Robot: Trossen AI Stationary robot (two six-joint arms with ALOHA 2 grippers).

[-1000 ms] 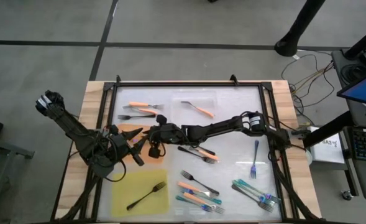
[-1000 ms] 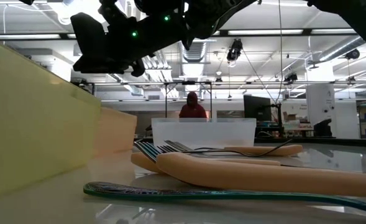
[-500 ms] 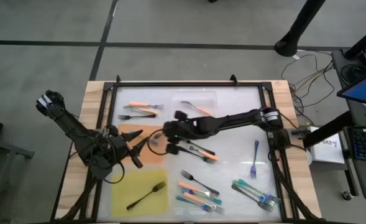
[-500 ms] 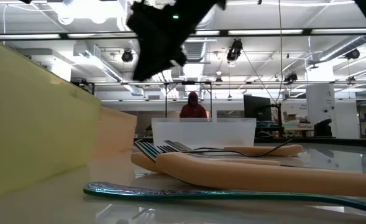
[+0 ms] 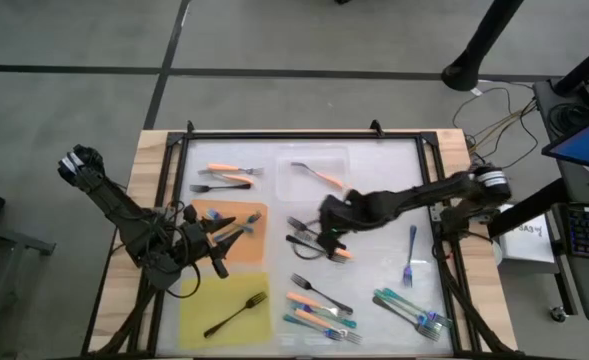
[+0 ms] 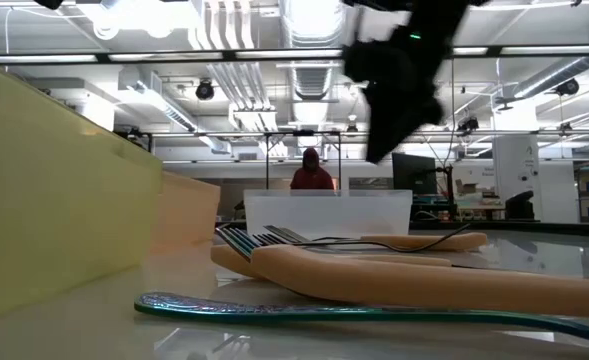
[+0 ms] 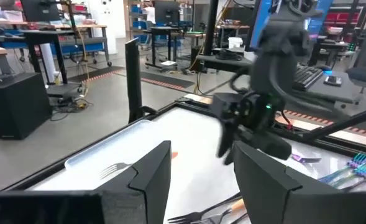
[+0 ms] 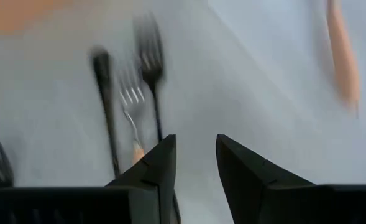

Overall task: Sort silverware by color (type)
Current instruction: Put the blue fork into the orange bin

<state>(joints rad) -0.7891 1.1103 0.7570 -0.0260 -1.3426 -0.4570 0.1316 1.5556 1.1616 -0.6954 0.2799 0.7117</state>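
- Tabletop (image 5: 374, 200) is a white sheet in a dark frame on a wooden base, with an open workshop behind it and a person in red way off in the background (image 6: 310, 172).
- Two open bins on the left side: orange bin (image 5: 236, 212) and, below it in the high view, yellow bin (image 5: 199, 310) with one black fork (image 5: 236, 314) lying in it.
- Clear tray (image 5: 319, 172) near the far edge holds one orange-handled fork (image 5: 320, 176).
- Left pincer (image 5: 226, 232) hangs over the orange bin, fingers part open, nothing between them.
- Right pincer (image 5: 330, 228) is over the tabletop's middle, right above a little cluster of forks (image 5: 312, 240); fingers part open with a narrow gap, empty.
- Rest of the silverware: three forks near the far left (image 5: 224, 178), a mixed orange and teal bunch at the near edge (image 5: 319, 310), teal ones at the near right (image 5: 414, 312), one lone blue-ish fork (image 5: 410, 256) at the right.
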